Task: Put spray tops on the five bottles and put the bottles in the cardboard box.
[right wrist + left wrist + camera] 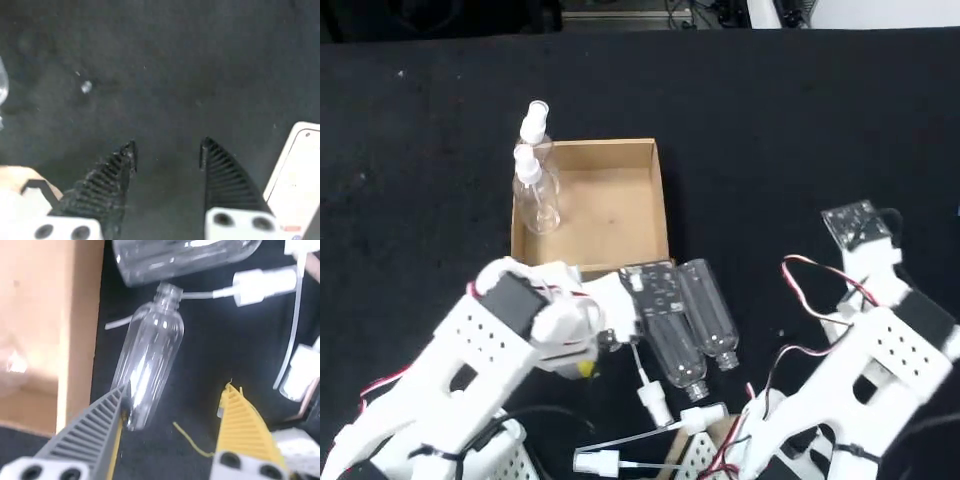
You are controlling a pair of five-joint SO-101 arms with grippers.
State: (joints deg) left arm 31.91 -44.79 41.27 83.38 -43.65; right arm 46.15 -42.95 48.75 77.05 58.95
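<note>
Two clear bottles with white spray tops (535, 185) stand in the left side of the cardboard box (610, 215). Two uncapped clear bottles lie in front of the box, one (675, 345) partly under my left arm and the other (712, 315) beside it. My left gripper (176, 388) is open, and its grey finger (95, 435) is above the base of a lying bottle (150, 355). Loose spray tops (655, 400) (598, 462) lie near the front edge. My right gripper (167, 150) hangs open over bare black table.
The box wall (80, 330) runs close beside the grey finger. A second bottle (185, 255) and spray tops (260, 280) with long tubes lie beyond the gripper. A white flat object (295, 175) sits beside the right gripper. The table beyond the box is bare black cloth.
</note>
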